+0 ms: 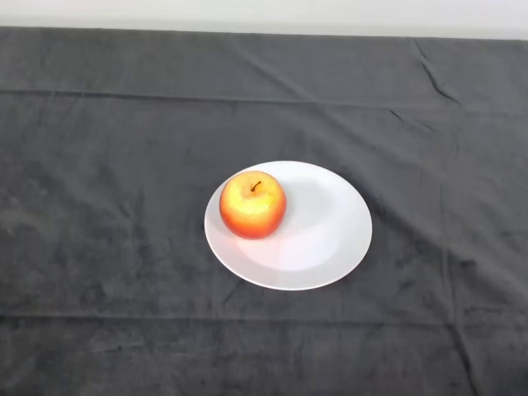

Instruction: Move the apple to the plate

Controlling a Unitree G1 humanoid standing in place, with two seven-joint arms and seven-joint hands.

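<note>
A red and yellow apple point(252, 204) stands upright, stem up, on the left part of a round white plate point(330, 227). The plate lies near the middle of the table in the head view. No part of the robot shows.
A dark grey cloth point(99, 165) with folds and creases covers the whole table. Its far edge runs along the top of the view against a pale wall point(264, 12).
</note>
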